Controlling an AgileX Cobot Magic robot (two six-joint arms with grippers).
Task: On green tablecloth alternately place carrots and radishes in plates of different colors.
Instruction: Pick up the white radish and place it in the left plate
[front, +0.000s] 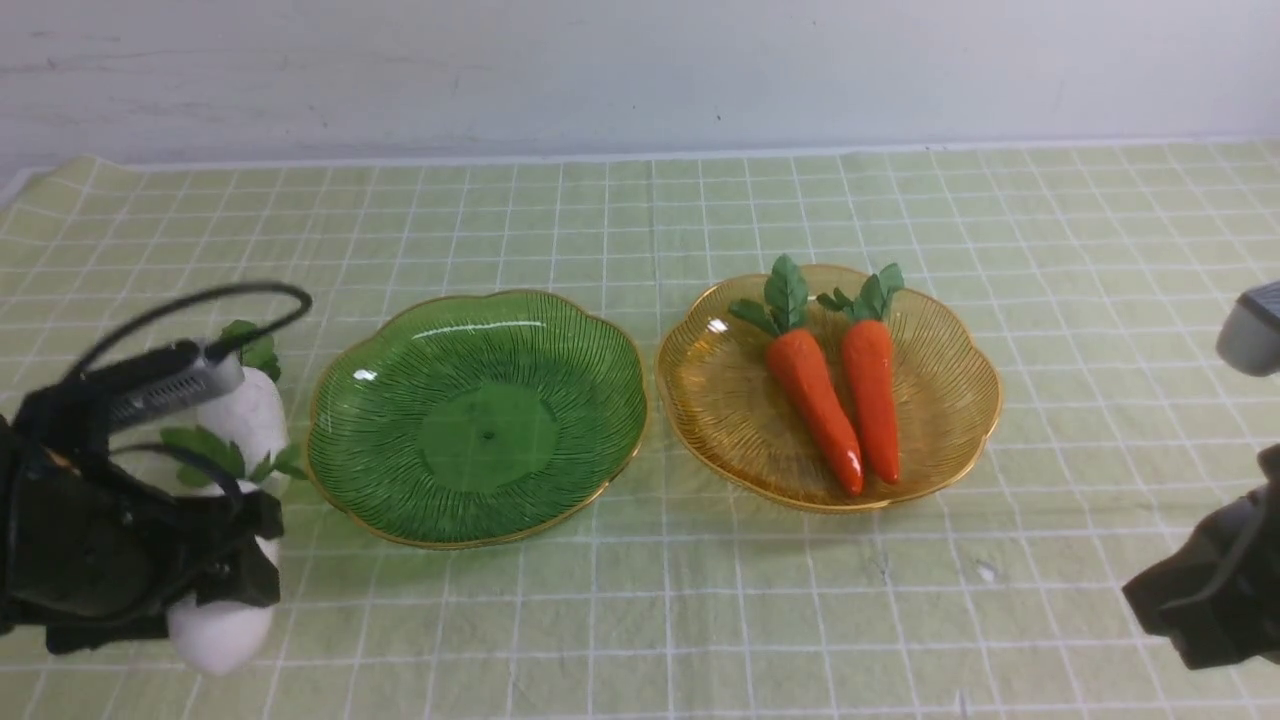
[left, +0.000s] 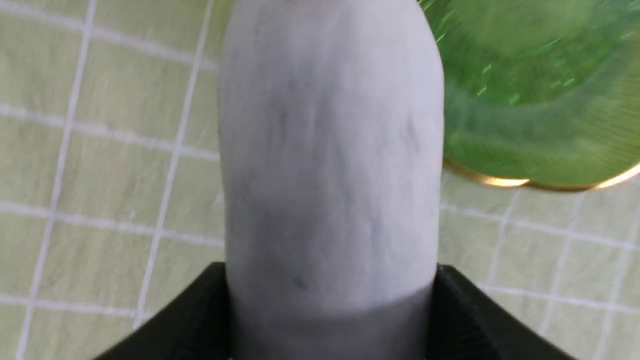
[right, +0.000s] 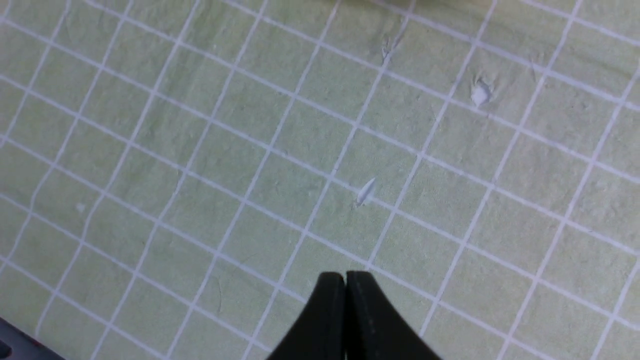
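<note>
My left gripper (front: 235, 560) is shut on a white radish (front: 215, 632) at the near left of the green tablecloth (front: 640, 230). In the left wrist view the radish (left: 330, 150) fills the space between the black fingers (left: 465, 315). I cannot tell whether it still touches the cloth. A second radish (front: 250, 410) lies just behind it, partly hidden by my wrist. The green plate (front: 480, 415) is empty and stands right of the radishes; its rim shows in the left wrist view (left: 540, 125). The amber plate (front: 720, 420) holds two carrots (front: 812, 395) side by side. My right gripper (front: 1195, 605) is shut and empty, over bare cloth (right: 345, 276).
A pale wall runs along the cloth's far edge. The cloth has small wrinkles and scuffs (right: 480, 92) in front of the amber plate. My left wrist's camera and cable (front: 170, 380) stand over the radishes.
</note>
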